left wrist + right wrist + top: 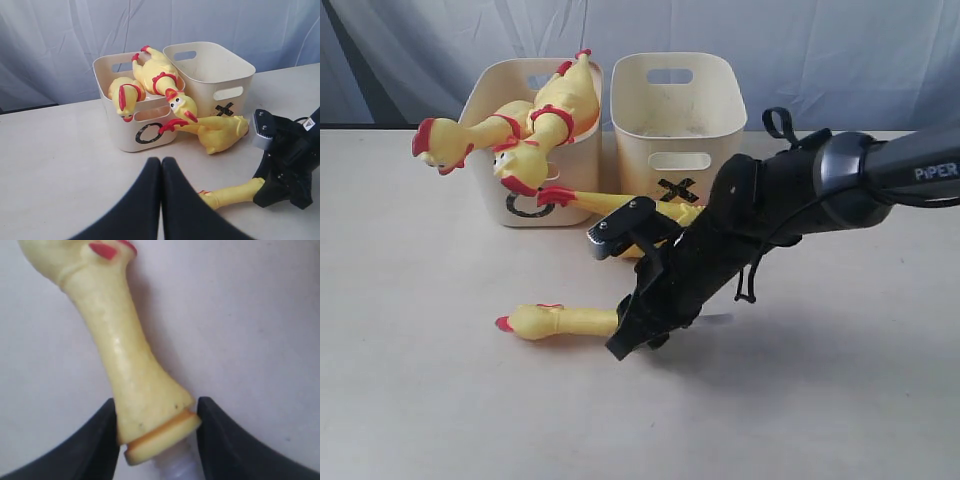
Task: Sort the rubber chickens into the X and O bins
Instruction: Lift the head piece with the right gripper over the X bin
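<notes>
Two cream bins stand side by side at the back, the O bin (492, 150) on the left and the X bin (720, 135) on the right. Two whole yellow chickens (555, 115) (460, 135) hang over the O bin's front rim. One broken chicken piece (620, 205) lies in front of the bins. A second piece, head and neck (560, 320), lies on the table. My right gripper (157, 425) has its fingers against both sides of that piece's cut end (150, 425). My left gripper (161, 162) is shut and holds nothing, well short of the O bin (107, 100).
The right arm (770, 210) reaches across in front of the X bin and over the piece by the bins. A grey-blue curtain (800, 50) closes off the back. The pale tabletop (420, 380) spreads out to the front left.
</notes>
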